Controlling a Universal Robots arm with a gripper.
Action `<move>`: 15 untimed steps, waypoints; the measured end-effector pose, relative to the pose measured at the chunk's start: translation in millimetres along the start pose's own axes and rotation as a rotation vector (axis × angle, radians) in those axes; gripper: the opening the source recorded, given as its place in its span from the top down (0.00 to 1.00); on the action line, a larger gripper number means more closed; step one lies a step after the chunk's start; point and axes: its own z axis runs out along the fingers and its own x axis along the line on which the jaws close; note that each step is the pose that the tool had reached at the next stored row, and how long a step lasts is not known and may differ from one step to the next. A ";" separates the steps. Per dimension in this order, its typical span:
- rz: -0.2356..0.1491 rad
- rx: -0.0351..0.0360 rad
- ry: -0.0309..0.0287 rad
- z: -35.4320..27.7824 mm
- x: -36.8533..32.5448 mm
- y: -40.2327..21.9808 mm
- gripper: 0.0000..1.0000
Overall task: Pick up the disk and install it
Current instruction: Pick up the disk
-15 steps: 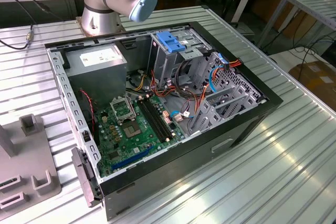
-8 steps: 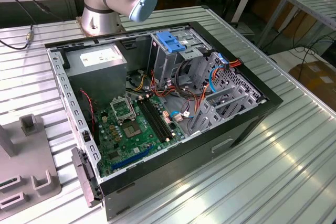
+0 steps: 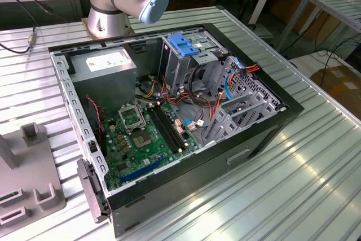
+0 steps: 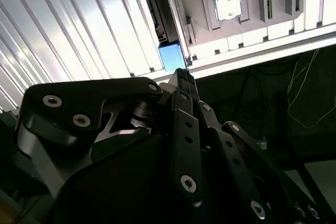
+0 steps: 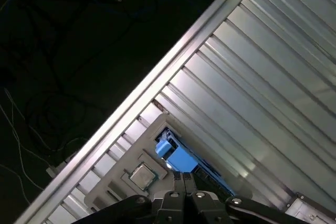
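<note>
Your disk (image 5: 178, 157) has not been lifted. In the first wrist view its blue carrier frame shows just beyond the tips of the gripper (image 5: 184, 178), with the dark body running away behind it. In the second wrist view you see the disk (image 4: 157, 9) edge-on, apparently standing on edge beside a pale grey fixture (image 4: 273, 19), close to the rim of the ribbed metal worktop (image 4: 79, 24). A small square chip (image 4: 229, 7) rests in a pocket of that fixture, apart from the disk.

The jaws look drawn together, with no gap between them and nothing held. Their tips hang over the blue end of the disk, very near it. I cannot tell from these pictures whether they touch it.

On progress, judge the task as barely begun. The pick-up is not made, so the grasp, the carry and the whole installation are left.

The place it must go is well apart from where the disk now stands. In the exterior view the open computer case (image 3: 186, 111) lies on its side on the worktop, with the motherboard (image 3: 146, 134) exposed. The metal drive cage (image 3: 194, 63) with its blue clip (image 3: 183, 46) stands at the case's far end. No disk shows in the bays that face you. The arm's base (image 3: 121, 4) stands behind the case.
</note>
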 end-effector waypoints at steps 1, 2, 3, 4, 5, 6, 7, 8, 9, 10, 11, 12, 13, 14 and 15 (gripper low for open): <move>-0.032 -0.0007 0.0015 0.0 0.0 0.0 0.90; -0.061 -0.0013 0.0027 0.0 0.0 0.0 0.90; -0.091 -0.0020 0.0041 0.0 0.0 0.0 0.90; -0.109 -0.0024 0.0049 0.0 0.0 0.0 0.90; -0.127 -0.0028 0.0056 0.0 0.0 0.0 0.90; -0.150 -0.0032 0.0066 0.0 0.0 0.0 0.90; -0.166 -0.0036 0.0074 0.0 0.0 0.0 0.90; -0.186 -0.0041 0.0082 0.0 0.0 0.0 0.90; -0.205 -0.0045 0.0090 0.0 0.0 0.0 0.90; -0.225 -0.0049 0.0099 0.0 0.0 0.0 0.90; -0.244 -0.0054 0.0107 0.0 0.0 0.0 0.90; -0.264 -0.0058 0.0116 0.0 0.0 0.0 0.90; -0.279 -0.0061 0.0123 0.0 0.0 0.0 0.90; -0.317 -0.0069 0.0140 0.0 0.0 0.0 0.90; -0.360 -0.0079 0.0158 0.0 0.0 -0.1 0.90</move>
